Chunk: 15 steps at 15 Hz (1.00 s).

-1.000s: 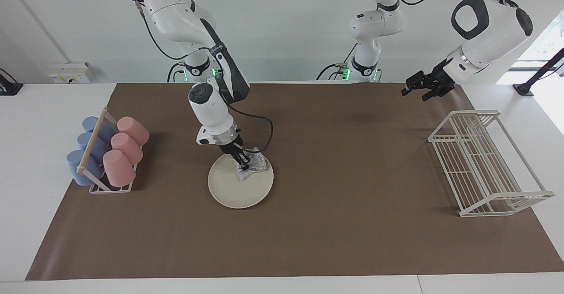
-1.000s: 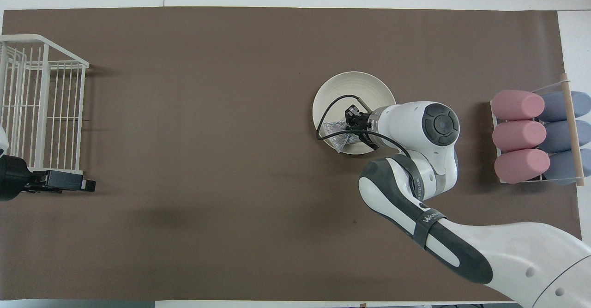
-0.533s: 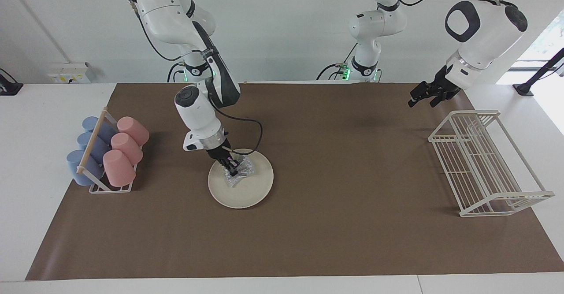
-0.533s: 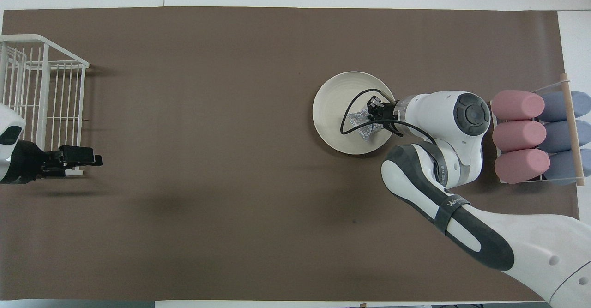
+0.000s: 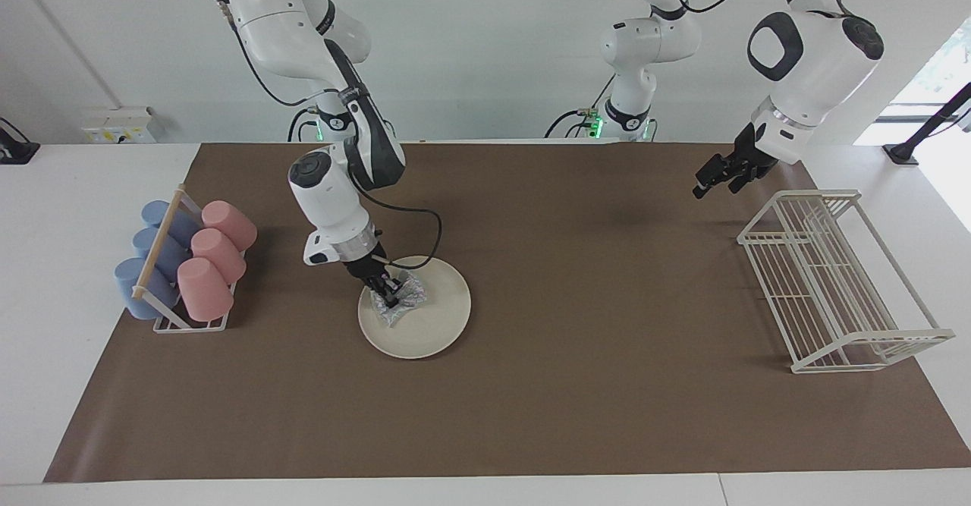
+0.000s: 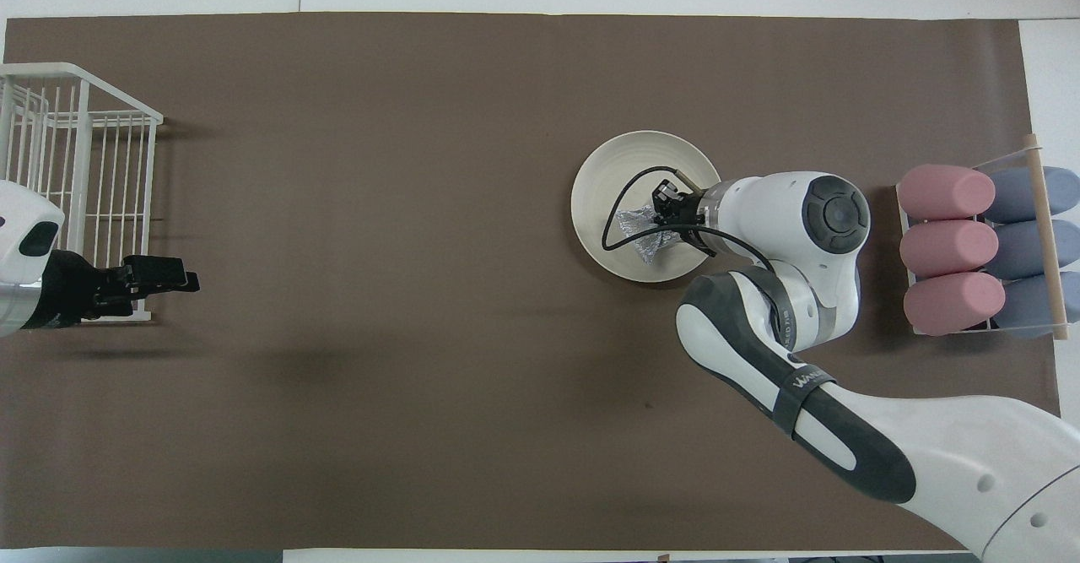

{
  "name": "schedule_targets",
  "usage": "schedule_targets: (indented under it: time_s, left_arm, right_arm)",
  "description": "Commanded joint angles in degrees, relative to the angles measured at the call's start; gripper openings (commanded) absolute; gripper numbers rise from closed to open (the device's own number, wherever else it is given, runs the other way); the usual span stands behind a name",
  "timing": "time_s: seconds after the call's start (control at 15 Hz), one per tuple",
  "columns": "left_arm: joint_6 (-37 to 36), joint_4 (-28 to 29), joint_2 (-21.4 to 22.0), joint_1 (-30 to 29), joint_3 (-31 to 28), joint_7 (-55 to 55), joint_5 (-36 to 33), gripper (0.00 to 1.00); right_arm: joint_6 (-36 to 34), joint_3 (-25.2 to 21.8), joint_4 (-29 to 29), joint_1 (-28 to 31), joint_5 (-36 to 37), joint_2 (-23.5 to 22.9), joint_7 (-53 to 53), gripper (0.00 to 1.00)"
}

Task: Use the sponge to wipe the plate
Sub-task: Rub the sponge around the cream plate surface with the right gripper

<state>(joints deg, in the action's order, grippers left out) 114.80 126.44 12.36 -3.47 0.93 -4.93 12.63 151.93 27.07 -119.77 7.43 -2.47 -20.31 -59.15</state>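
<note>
The sponge (image 5: 400, 299), a crumpled silvery-white speckled pad, lies pressed on the round cream plate (image 5: 432, 324), on the side toward the right arm's end of the table (image 5: 576, 415). The right gripper (image 5: 387, 291) pinches it at the middle. Beside the plate stands a rack (image 5: 163, 322) with three pink cups (image 5: 216, 252) and three blue cups (image 5: 152, 259). The left gripper (image 5: 711, 178) hangs near one white wire rack (image 5: 834, 286); its fingers are parted, though how wide cannot be told.
</note>
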Motion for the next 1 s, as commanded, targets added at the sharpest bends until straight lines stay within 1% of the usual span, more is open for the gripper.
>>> schedule_targets:
  time_s: [0.0,0.13,0.27,0.47,0.6,0.93]
  left_arm:
    - [6.6,2.6,-0.8,1.9,-0.3,-1.7,-1.3,1.00]
    - [7.6,2.7,-1.4,1.9,-0.3,-1.7,-1.3,1.00]
    - [7.5,2.7,-1.4,1.9,-0.3,-1.7,-1.3,1.00]
    - [7.3,2.7,-1.4,2.0,-0.3,-1.7,-1.3,1.00]
    - [7.0,2.7,-1.4,1.9,-0.3,-1.7,-1.3,1.00]
    - [7.3,2.7,-1.3,2.7,-0.1,-1.6,-1.0,1.00]
  right_arm:
    - [1.2,0.0,-0.1,-3.0,0.7,-2.1,-6.9,0.00]
    - [2.1,0.0,-0.1,-3.2,0.7,-2.2,-6.9,0.00]
    - [2.2,-0.2,-0.1,-2.2,0.7,-2.3,-4.9,0.00]
    - [2.2,-0.3,0.0,2.0,0.7,-2.4,5.1,0.00]
    - [2.1,-0.3,0.1,3.9,0.7,-2.5,9.3,0.00]
    - [2.1,-0.5,0.3,3.9,0.8,-2.5,10.5,0.00]
